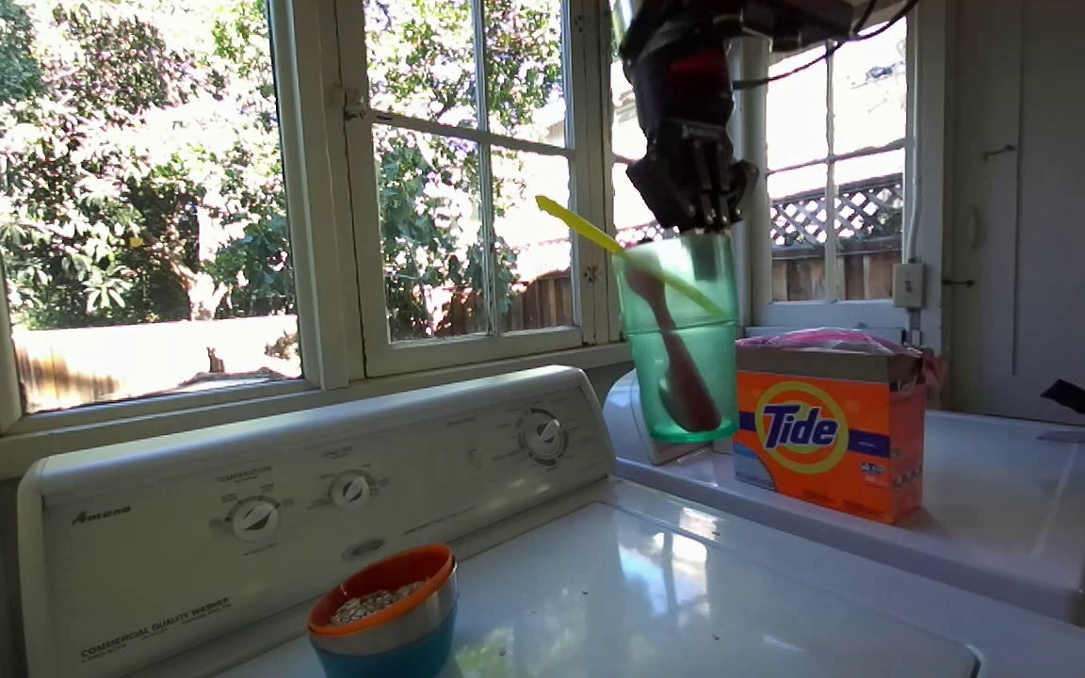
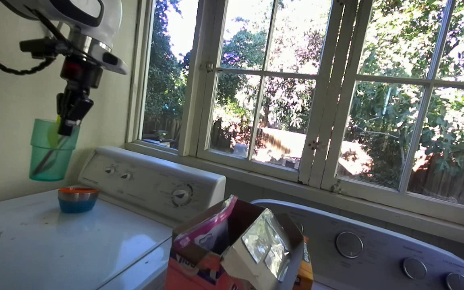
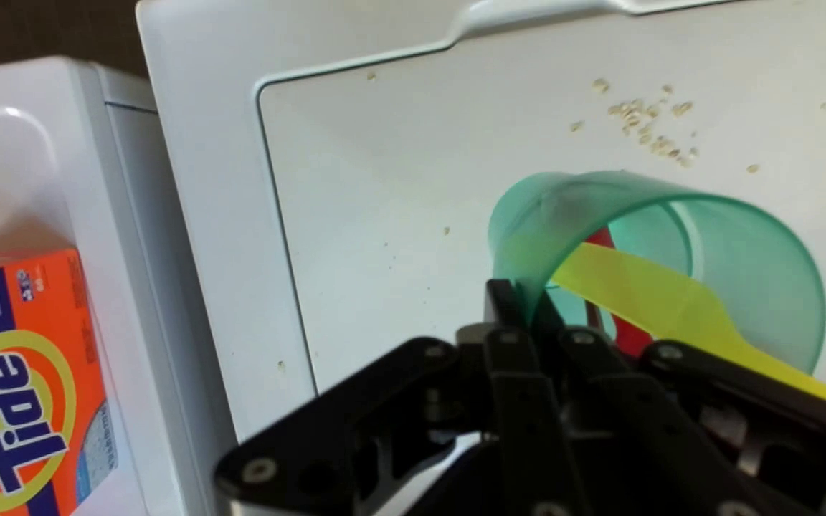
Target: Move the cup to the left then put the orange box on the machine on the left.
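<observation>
The cup is a translucent green tumbler that shows in both exterior views (image 1: 720, 363) (image 2: 61, 167) and the wrist view (image 3: 757, 251). It holds a yellow utensil (image 3: 642, 287) and a dark red spoon (image 1: 679, 367). My gripper (image 1: 714, 229) (image 2: 66, 129) (image 3: 524, 308) is shut on the cup's rim, one finger inside and one outside. The cup hangs in the air above the white washer (image 1: 599, 584) (image 2: 46, 241) (image 3: 363, 179), tilted slightly. The orange Tide box (image 1: 830, 452) (image 2: 204, 278) (image 3: 19, 401) stands upright, top open, on the neighbouring machine (image 1: 1004, 508).
A bowl with an orange rim and blue base (image 1: 387, 631) (image 2: 78, 202) stands on the washer by its control panel (image 1: 316, 499), filled with flakes. Loose flakes (image 3: 646, 129) lie on the lid. A gap (image 3: 191, 344) separates the machines. Windows and sill (image 2: 256, 171) are behind.
</observation>
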Controlling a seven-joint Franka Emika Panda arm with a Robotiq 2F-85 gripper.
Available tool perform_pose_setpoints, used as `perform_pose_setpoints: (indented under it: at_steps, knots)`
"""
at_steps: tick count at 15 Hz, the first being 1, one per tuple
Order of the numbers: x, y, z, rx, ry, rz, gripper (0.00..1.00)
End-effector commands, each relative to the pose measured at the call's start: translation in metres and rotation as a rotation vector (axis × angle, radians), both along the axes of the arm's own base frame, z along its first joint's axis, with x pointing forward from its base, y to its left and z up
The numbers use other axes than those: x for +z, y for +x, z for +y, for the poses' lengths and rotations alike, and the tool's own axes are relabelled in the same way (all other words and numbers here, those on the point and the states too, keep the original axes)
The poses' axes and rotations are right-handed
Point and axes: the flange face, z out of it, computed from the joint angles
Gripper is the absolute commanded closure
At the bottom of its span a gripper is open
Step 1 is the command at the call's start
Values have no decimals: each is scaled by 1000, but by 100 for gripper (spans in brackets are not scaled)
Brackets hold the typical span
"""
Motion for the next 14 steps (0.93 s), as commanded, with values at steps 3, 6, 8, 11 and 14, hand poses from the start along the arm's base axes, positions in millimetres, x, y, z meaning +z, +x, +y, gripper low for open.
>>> perform_pose_setpoints:
  at_steps: [3, 6, 8, 11, 14]
  knots:
    - [54, -30, 102, 70, -53, -20, 99]
    - [60, -25, 149, 107, -57, -97, 99]
    - [56, -19, 173, 144, -43, -135, 99]
    - [51, -27, 173, 156, -37, -115, 95]
    - [49, -25, 171, 151, -38, -112, 95]
